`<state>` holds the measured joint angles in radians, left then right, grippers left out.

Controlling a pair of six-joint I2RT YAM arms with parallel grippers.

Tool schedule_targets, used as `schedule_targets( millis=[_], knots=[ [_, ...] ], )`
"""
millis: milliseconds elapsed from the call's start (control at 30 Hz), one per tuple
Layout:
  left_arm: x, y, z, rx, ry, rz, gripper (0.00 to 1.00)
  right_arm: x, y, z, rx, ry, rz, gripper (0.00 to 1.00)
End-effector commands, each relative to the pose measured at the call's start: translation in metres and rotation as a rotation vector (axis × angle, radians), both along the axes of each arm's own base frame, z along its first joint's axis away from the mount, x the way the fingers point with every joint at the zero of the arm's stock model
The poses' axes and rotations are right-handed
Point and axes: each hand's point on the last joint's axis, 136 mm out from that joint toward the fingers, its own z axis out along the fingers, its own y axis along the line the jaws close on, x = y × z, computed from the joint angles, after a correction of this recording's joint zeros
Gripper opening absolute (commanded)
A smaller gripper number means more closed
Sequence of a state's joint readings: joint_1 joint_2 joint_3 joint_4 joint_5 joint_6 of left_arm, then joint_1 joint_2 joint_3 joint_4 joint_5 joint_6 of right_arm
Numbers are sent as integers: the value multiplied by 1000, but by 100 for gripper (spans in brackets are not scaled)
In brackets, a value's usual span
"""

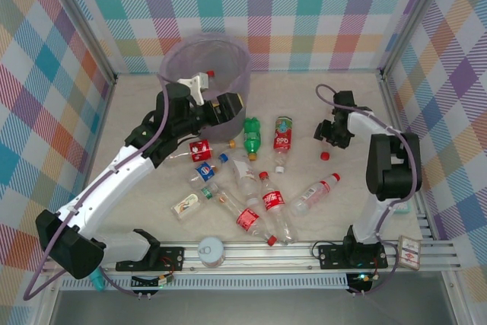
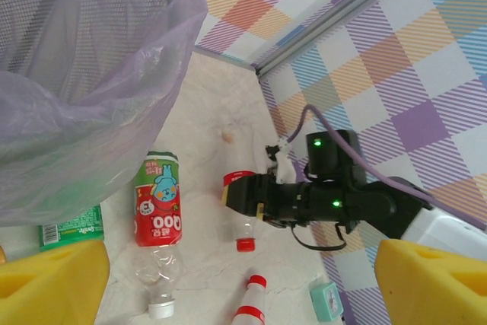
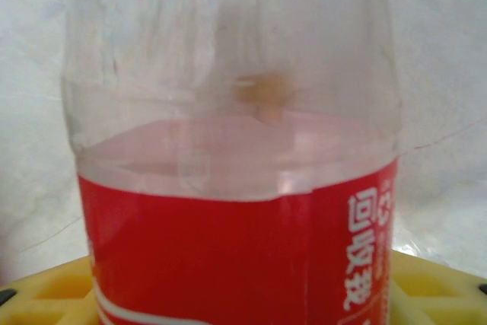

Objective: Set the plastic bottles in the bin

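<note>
— Where's the round greyish-purple bin with its lilac bag liner (image 1: 204, 58)?
— Upright at the far side of the counter (image 1: 304, 89).
— And the bottles?
— One clear red-labelled bottle (image 3: 236, 211) is between the closing fingers of my right pincer (image 1: 329, 138). The green bottle (image 1: 252, 136), the blue-labelled bottle (image 1: 205, 170) and the other red-capped bottles (image 1: 272, 202) lie on their sides mid-counter.

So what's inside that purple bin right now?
What looks like one clear bottle with a red cap shows against the near side of the bin. The bottom is hidden by the bin's own wall and the left arm, so any others can't be seen.
</note>
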<state>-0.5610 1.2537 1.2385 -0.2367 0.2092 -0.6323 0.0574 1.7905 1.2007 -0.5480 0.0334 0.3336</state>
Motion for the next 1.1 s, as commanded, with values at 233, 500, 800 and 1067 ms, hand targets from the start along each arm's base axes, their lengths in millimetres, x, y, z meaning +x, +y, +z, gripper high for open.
schedule_targets(
  millis=[233,500,800,1067],
  knots=[
    [22,-27,0,-53,14,-41,90,-53,72,107,324,-362,275,50],
    [24,-68,5,-74,6,-125,96,-120,122,164,398,-575,550,48],
    [17,-111,11,-90,-5,-212,99,-146,152,191,486,-628,682,49],
    [11,-140,-5,-100,26,-260,100,-144,165,191,506,-622,706,49]
  ],
)
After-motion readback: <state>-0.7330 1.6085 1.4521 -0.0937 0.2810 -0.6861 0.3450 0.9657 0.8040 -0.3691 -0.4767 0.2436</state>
